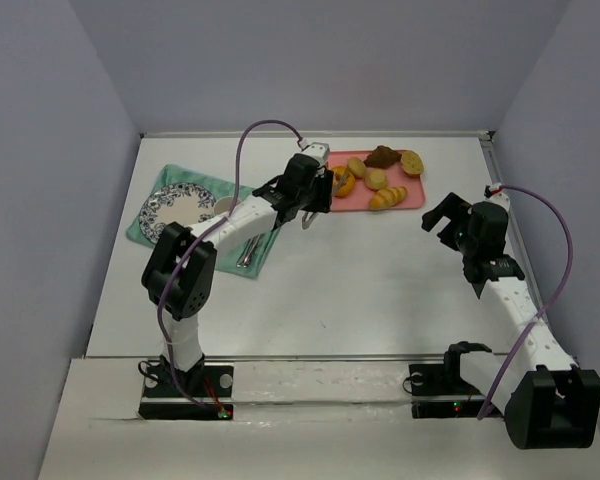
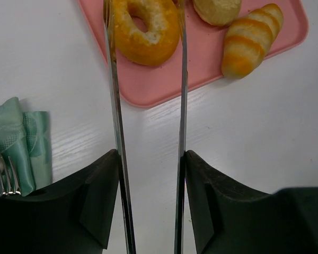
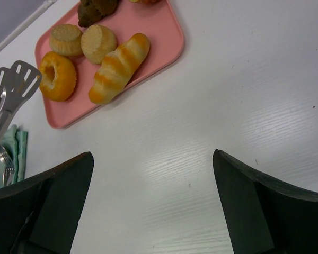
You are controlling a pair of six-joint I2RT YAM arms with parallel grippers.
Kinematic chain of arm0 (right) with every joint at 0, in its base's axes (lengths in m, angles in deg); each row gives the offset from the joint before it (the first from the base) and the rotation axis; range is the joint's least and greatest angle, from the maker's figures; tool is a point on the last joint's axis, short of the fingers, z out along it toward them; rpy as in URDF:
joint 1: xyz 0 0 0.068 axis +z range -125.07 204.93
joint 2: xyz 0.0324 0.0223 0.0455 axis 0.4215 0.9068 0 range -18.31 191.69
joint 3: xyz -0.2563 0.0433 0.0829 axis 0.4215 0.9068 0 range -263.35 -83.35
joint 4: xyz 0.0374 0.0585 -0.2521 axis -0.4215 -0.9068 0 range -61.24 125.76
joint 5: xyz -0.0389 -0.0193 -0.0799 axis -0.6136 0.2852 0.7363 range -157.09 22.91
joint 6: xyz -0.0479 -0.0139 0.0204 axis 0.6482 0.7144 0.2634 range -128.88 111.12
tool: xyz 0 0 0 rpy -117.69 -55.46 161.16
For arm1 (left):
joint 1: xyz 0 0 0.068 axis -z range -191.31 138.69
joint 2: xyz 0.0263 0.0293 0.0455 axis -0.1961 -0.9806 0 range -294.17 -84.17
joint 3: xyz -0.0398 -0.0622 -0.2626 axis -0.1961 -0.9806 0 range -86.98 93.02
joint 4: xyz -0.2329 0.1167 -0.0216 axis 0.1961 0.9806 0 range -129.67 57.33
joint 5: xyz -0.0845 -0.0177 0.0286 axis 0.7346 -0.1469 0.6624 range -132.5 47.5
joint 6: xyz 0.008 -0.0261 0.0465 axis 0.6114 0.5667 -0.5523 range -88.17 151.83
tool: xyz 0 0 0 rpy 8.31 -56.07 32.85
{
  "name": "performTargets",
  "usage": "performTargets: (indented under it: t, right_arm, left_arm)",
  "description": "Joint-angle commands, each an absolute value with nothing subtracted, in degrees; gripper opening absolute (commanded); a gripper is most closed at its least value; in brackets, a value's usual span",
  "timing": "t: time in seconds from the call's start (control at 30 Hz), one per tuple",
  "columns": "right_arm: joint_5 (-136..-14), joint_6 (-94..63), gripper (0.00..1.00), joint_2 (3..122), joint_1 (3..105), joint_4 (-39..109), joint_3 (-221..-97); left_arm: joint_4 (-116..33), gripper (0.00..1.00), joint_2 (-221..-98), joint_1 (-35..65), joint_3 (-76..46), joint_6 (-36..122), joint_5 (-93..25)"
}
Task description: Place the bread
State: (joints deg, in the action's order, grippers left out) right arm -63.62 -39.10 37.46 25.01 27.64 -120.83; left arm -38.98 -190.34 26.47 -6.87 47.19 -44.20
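Note:
The bread (image 2: 146,32) is a glossy golden ring bun on the left end of the pink tray (image 2: 164,84). It also shows in the top view (image 1: 343,182) and the right wrist view (image 3: 56,76). My left gripper (image 2: 150,159) is partly open around metal tongs (image 2: 115,121), whose two blades reach out to either side of the bread. I cannot tell whether the blades touch it. The tongs' slotted heads (image 3: 18,79) show beside the bread. My right gripper (image 3: 153,174) is open and empty over bare table right of the tray (image 1: 450,222).
The tray also holds a ridged yellow croissant (image 2: 249,39), small tan rolls (image 3: 98,43) and a dark brown pastry (image 1: 382,156). A patterned plate (image 1: 175,210) and cutlery (image 1: 248,250) lie on a green cloth (image 1: 145,232) at the left.

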Motion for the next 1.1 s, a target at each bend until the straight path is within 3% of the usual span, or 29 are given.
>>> performTargets:
  t: [0.0, 0.2, 1.07]
  right_arm:
    - [-62.9, -38.2, 0.99, 36.9, 25.1, 30.7, -120.5]
    - [-63.0, -38.2, 0.99, 37.0, 25.1, 30.7, -120.5]
    - [-61.7, -38.4, 0.99, 37.9, 25.1, 30.7, -120.8]
  left_arm:
    - [-39.8, 0.6, -191.6, 26.1, -2.4, 47.0, -46.3]
    - [-36.5, 0.6, -194.4, 25.0, 0.5, 45.9, -48.2]
    - [-32.6, 0.57, -202.5, 21.6, 7.4, 43.5, -35.5]
